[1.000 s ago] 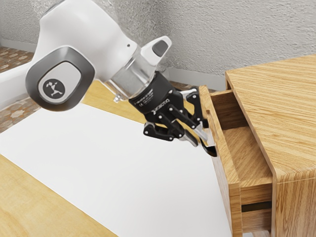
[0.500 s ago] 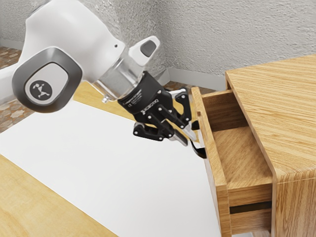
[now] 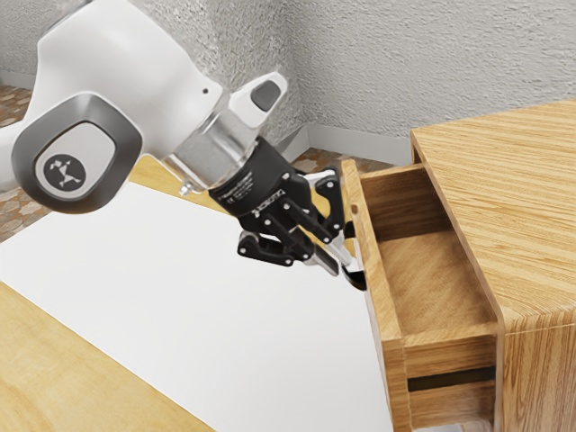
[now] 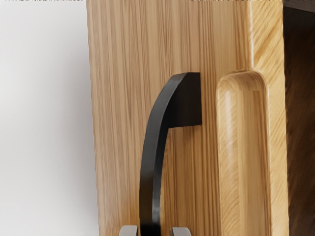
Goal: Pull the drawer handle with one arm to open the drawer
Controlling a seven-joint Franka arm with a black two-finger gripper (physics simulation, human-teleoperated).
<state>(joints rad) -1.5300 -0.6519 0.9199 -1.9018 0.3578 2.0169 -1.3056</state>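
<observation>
Fingers [image 4: 129, 231] of the gripper [image 3: 349, 261] pinch the stiff black handle [image 4: 151, 162] near its middle, on a drawer [image 3: 432, 279] likely rigid and light.

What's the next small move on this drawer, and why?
Probably a short, straight pull on the black handle, away from the wooden cabinet. The gripper sits at the handle, and the drawer is only partly out, with its rear part under the cabinet top. Pulling in line with the drawer's sides should lessen the risk of jamming.
</observation>
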